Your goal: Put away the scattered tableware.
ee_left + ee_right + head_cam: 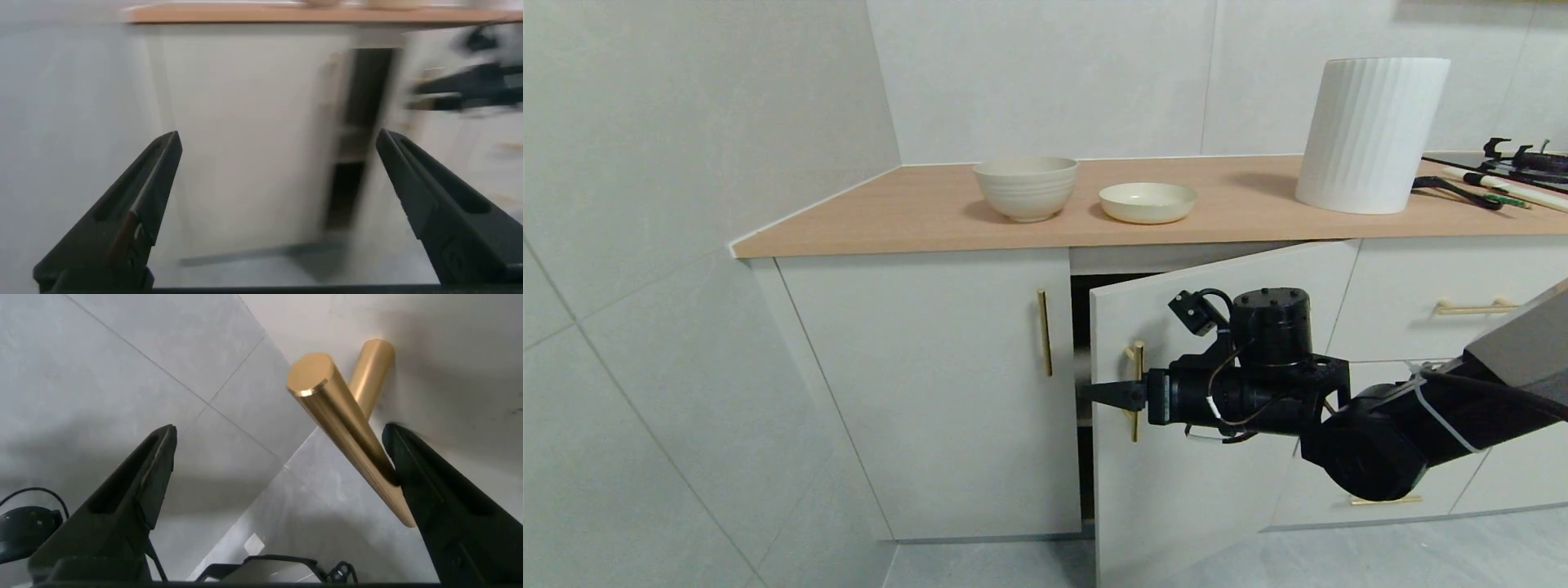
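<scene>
Step in hand looks like opening the cupboard: right gripper (1104, 394) sits at the brass handle (1137, 359) of the part-open door (1201, 490), jaws spread wide with the bar between them, clamped on nothing; left gripper (278, 139) hangs wide open, empty. Bowl (1026, 188) and shallow dish (1147, 202) wait side by side on the countertop (890, 212) above; next move likely calls for hooking the door wider before any pickup

In the upper middle of the frame, a ribbed bowl (1026, 188) and a shallow dish (1147, 202) sit side by side on the wooden worktop (915, 212). A white ribbed container (1372, 135) stands at upper right. Below centre, the right gripper (1107, 394) is at the brass handle (1138, 363) of the ajar cabinet door (1192, 490).
</scene>
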Robot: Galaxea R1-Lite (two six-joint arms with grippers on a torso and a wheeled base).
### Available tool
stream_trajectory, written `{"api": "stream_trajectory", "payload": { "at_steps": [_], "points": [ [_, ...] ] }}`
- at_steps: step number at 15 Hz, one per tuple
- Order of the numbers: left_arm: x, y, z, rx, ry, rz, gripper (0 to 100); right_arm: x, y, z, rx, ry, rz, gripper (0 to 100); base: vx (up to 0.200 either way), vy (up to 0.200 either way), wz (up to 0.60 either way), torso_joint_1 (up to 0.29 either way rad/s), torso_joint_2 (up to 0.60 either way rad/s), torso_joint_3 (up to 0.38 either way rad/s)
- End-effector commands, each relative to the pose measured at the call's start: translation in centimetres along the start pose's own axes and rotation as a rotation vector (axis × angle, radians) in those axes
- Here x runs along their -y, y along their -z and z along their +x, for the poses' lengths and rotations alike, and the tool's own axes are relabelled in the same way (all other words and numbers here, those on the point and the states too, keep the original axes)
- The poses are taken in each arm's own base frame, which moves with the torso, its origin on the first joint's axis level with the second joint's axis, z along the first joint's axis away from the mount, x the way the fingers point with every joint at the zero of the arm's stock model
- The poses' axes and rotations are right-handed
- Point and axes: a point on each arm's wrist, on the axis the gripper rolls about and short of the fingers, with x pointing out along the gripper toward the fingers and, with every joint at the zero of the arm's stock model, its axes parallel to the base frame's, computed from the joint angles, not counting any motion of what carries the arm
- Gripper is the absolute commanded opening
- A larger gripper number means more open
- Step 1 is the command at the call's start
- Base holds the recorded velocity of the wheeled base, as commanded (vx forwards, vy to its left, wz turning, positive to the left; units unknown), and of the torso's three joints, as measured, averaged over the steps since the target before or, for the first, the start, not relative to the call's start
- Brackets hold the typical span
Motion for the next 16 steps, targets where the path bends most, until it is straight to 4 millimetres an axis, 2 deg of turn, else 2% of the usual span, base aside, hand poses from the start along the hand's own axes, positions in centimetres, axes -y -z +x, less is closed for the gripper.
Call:
{"api": "stream_trajectory", "payload": {
  "at_steps": [1, 3, 5, 6, 7, 8, 9, 10, 11, 13, 14, 16],
  "points": [
    [-0.1, -6.7, 5.6, -0.277, 0.193, -0.122, 100, -0.2, -0.1, -0.1, 0.003, -0.007, -0.004, 100, 0.0, 0.0, 0.0, 0.0, 0.0, 0.0],
    [0.0, -7.9, 12.5, -0.359, 0.237, -0.131, 100, -0.9, -0.2, -0.3, 0.008, -0.015, -0.013, 100, 0.0, 0.0, 0.0, 0.0, 0.0, 0.0],
    [0.1, -7.1, 19.8, -0.394, 0.328, -0.154, 100, -1.3, 0.0, -0.5, 0.003, -0.022, -0.015, 100, 0.0, 0.0, 0.0, 0.0, 0.0, 0.0],
    [0.0, -6.6, 21.4, -0.41, 0.353, -0.164, 100, -1.3, 0.0, -0.5, 0.003, -0.022, -0.015, 100, 0.0, 0.0, 0.0, 0.0, 0.0, 0.0],
    [0.0, -3.7, 25.9, -0.49, 0.41, -0.204, 100, -1.4, -0.1, -0.6, 0.004, -0.024, -0.016, 100, 0.0, 0.0, 0.0, 0.0, 0.0, 0.0],
    [-0.1, -1.3, 28.2, -0.558, 0.424, -0.24, 100, -1.5, -0.1, -0.7, 0.007, -0.024, -0.017, 100, 0.0, 0.0, 0.0, 0.0, 0.0, 0.0],
    [0.1, 1.4, 30.1, -0.634, 0.431, -0.275, 100, -1.6, -0.2, -0.7, 0.009, -0.026, -0.019, 100, 0.0, 0.0, 0.0, 0.0, 0.0, 0.0],
    [0.3, 3.9, 31.1, -0.689, 0.429, -0.3, 100, -1.8, -0.2, -0.9, 0.01, -0.029, -0.021, 100, 0.0, 0.0, 0.0, 0.0, 0.0, 0.0],
    [0.6, 6.5, 31.8, -0.721, 0.437, -0.313, 100, -2.2, -0.1, -0.9, 0.007, -0.039, -0.025, 100, 0.0, 0.0, 0.0, 0.0, 0.0, 0.0],
    [2.0, 10.5, 32.9, -0.734, 0.472, -0.328, 100, -2.8, 0.1, -1.0, 0.001, -0.049, -0.028, 100, 0.0, 0.0, 0.0, 0.0, 0.0, 0.0],
    [2.4, 11.8, 33.3, -0.731, 0.477, -0.329, 100, -3.2, 0.1, -1.0, 0.003, -0.06, -0.034, 100, 0.0, 0.0, 0.0, 0.0, 0.0, 0.0],
    [3.6, 13.0, 33.7, -0.741, 0.497, -0.318, 100, -3.1, 0.2, -1.0, 0.013, -0.065, -0.04, 100, 0.0, 0.0, 0.0, 0.0, 0.0, 0.0]
  ]
}}
